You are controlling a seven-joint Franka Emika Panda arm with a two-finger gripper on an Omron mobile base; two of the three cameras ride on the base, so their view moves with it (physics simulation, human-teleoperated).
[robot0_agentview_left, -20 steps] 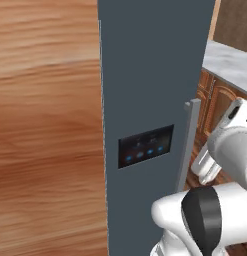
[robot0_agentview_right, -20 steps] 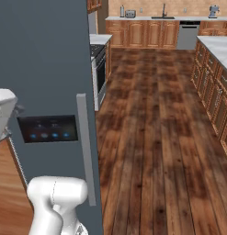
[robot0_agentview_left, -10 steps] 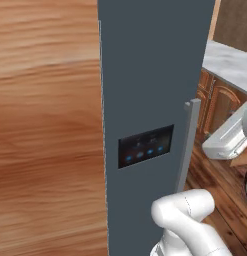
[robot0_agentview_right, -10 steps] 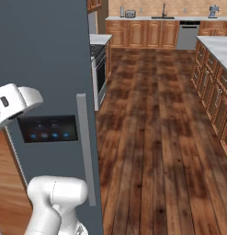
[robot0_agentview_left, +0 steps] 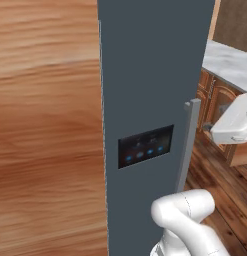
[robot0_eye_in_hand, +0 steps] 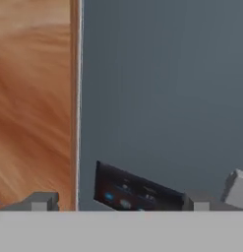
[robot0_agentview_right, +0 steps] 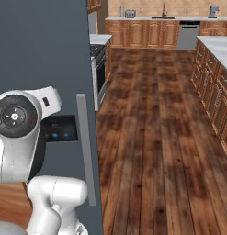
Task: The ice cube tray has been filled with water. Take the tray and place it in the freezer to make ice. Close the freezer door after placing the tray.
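Spread wide and holding nothing, my gripper [robot0_eye_in_hand: 118,202] faces the freezer door [robot0_eye_in_hand: 162,93], its two finger tips [robot0_eye_in_hand: 43,201] rising at the bottom edge of the hand view, well apart from each other. Between them sits the door's small dark control panel [robot0_eye_in_hand: 128,189] with blue lights, tilted in that view because my hand is rolled. Left of the door runs a tall wood-grain panel [robot0_agentview_left: 45,130], its edge right beside the door's edge. From the left base view the freezer door [robot0_agentview_left: 155,75] stands shut, dark blue-grey, with its grey vertical bar handle [robot0_agentview_left: 187,145] just right of the control panel [robot0_agentview_left: 145,146]. From the right base view the handle [robot0_agentview_right: 86,147] hangs near my arm, and the wooden floor [robot0_agentview_right: 161,137] stretches away to far brown cabinets [robot0_agentview_right: 147,32].
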